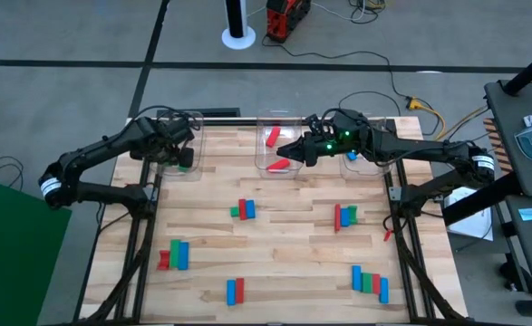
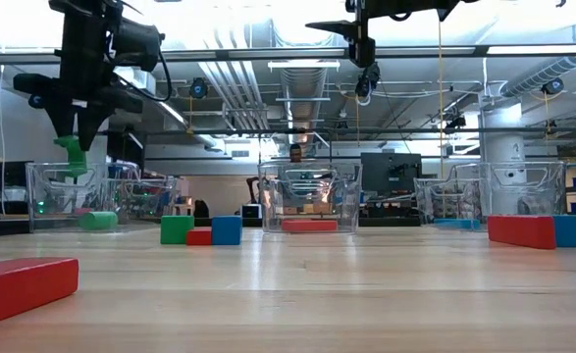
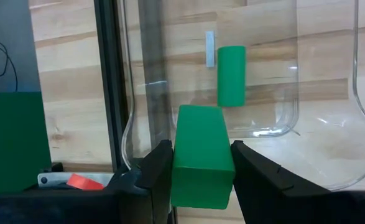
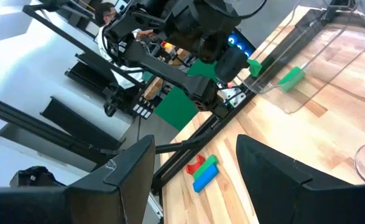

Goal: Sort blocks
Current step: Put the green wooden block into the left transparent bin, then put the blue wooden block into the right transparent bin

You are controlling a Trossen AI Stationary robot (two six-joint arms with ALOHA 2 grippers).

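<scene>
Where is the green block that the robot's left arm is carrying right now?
The small green block is clamped between the left gripper's fingers, held above the clear plastic bin at the table's far left corner, over another green block lying inside.

From my station I can't read a single word, number, brand or sign in any view. The one candidate is a small pale sticker (image 3: 210, 48) on the wall of the clear bin (image 3: 331, 143) at the bench's far left corner, and it shows no legible print.
</scene>
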